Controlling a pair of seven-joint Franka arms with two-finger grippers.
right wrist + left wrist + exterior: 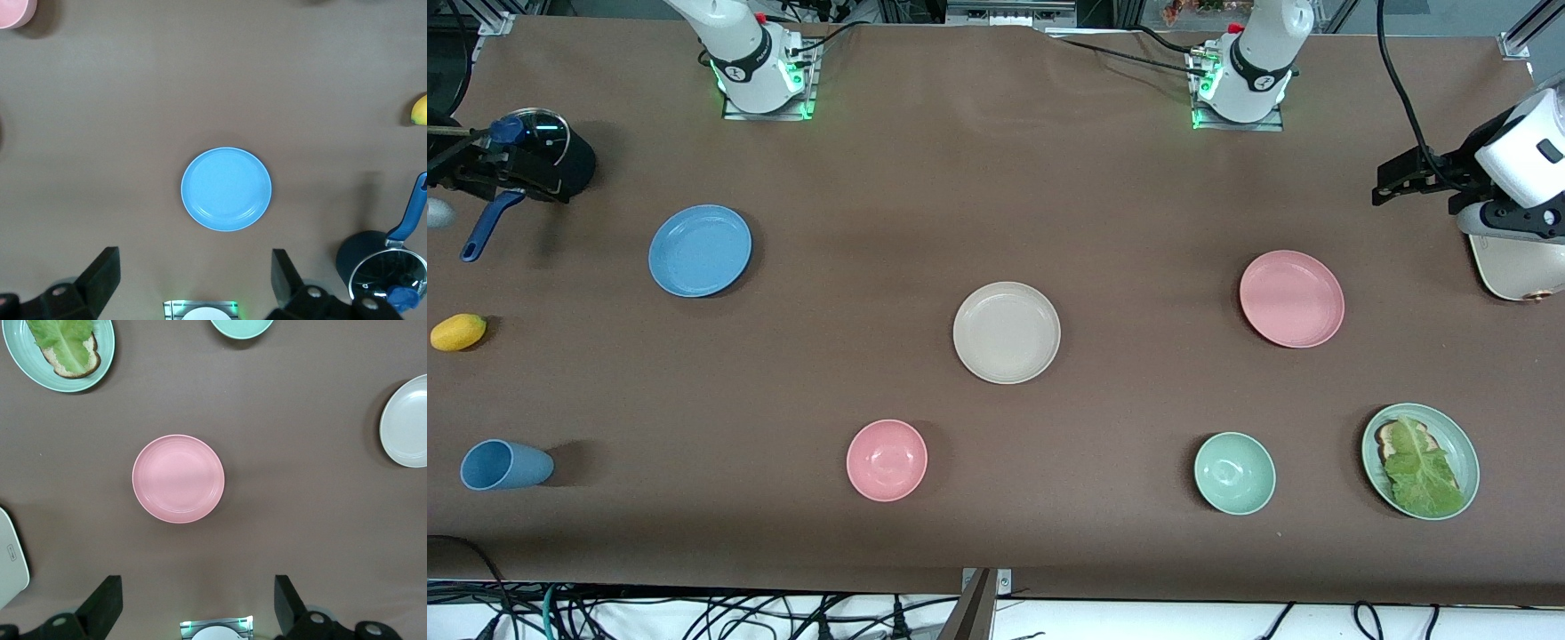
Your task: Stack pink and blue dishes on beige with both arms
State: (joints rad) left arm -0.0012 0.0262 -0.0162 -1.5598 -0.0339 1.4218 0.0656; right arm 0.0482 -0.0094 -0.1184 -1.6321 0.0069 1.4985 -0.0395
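Observation:
The pink plate (1291,298) (178,479) lies flat toward the left arm's end of the table. Toward the right arm's end lies the sky-blue plate (700,250) (226,189). The beige plate (1007,332) (407,420) sits between them mid-table, a little nearer the front camera, with nothing on it. My left gripper (1400,180) (198,603) hangs open high over the table's left-arm end, holding nothing. High over the other end, above the pot, my right gripper (467,169) (195,280) is open and holds nothing.
A pink bowl (887,460), a mint bowl (1234,473) and a mint plate (1449,428) with toast and lettuce line the near side. A blue cup (505,464), a yellow fruit (458,332) and a lidded pot (551,156) sit at the right arm's end, a cream toaster (1516,267) at the left arm's.

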